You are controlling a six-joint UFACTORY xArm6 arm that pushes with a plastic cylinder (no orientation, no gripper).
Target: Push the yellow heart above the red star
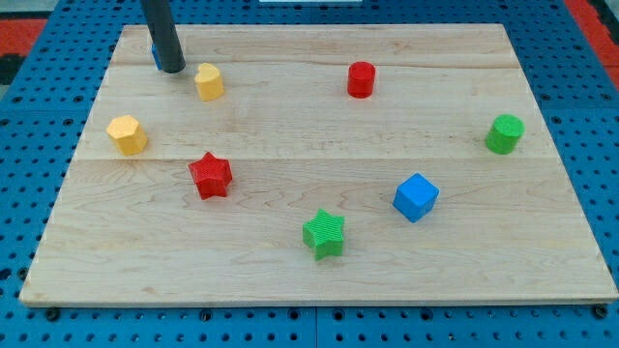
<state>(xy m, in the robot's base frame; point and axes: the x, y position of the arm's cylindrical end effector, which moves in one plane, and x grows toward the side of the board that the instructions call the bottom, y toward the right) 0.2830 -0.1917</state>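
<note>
My tip (172, 69) is seen near the top left corner of the wooden board (290, 261), resting on the surface; being a bare rod, it grasps nothing, and no block is seen touching its visible side. A small blue block (154, 56) is partly hidden behind the rod, so its shape cannot be told. The yellow heart (209, 82) is placed just to the view's right of my tip, near it but apart. The red star (211, 176) is found well below the heart, almost straight down the view from it. A second yellow block (128, 134) — a hexagonal one — is set to the left of the star, near the board's left edge. Further right, a red cylinder (361, 79) stands near the top, a green cylinder (504, 133) near the right edge, a blue cube (416, 197) below the centre right, and a green star (324, 234) towards the bottom — all well apart from one another.
</note>
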